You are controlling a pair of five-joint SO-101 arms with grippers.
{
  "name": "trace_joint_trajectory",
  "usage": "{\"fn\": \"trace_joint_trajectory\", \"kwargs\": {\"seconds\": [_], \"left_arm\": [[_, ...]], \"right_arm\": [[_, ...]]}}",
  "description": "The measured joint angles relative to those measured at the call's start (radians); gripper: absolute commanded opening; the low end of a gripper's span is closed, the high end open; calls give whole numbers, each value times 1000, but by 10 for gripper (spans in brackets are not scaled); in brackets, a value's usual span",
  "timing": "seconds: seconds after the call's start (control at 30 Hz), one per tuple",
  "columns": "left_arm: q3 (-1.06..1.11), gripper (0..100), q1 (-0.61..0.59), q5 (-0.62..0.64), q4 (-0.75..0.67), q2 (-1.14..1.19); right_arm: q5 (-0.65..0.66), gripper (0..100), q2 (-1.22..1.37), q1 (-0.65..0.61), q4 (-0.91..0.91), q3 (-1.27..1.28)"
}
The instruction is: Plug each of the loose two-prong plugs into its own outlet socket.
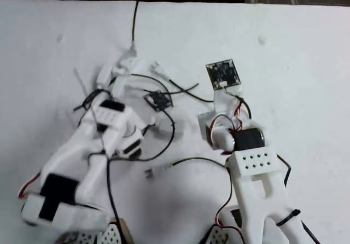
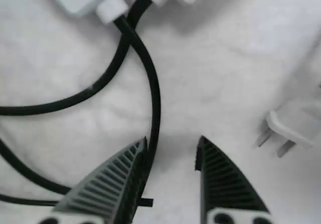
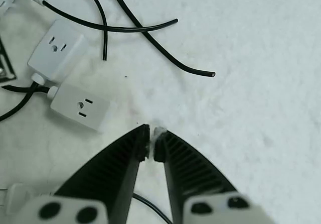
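Two white outlet sockets lie side by side on the white table, also visible as a socket and a socket at the back left. My left gripper is open and low over the table, with a black cable running along one finger. A loose white two-prong plug lies just beyond it, untouched. My right gripper is shut with nothing in it, hovering a short way from the sockets. A second plug lies behind, and a third plug lies near the front.
Black cables cross the table behind the sockets, one with a cut end. A small circuit board is mounted on my left arm. The white table stretches bare to the right.
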Motion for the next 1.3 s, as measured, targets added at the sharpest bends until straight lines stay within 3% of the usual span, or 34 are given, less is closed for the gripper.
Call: {"fn": "trace_joint_trajectory", "kwargs": {"seconds": [0.13,0.43,0.97,1.3], "left_arm": [[-81,14,3,0,60,100],[-89,22,5,0,89,74],[-81,22,20,94,316,-715],[-81,22,120,94,479,-977]], "right_arm": [[0,22,0,0,0,0],[0,22,0,0,0,0],[0,22,0,0,0,0],[0,22,0,0,0,0]]}}
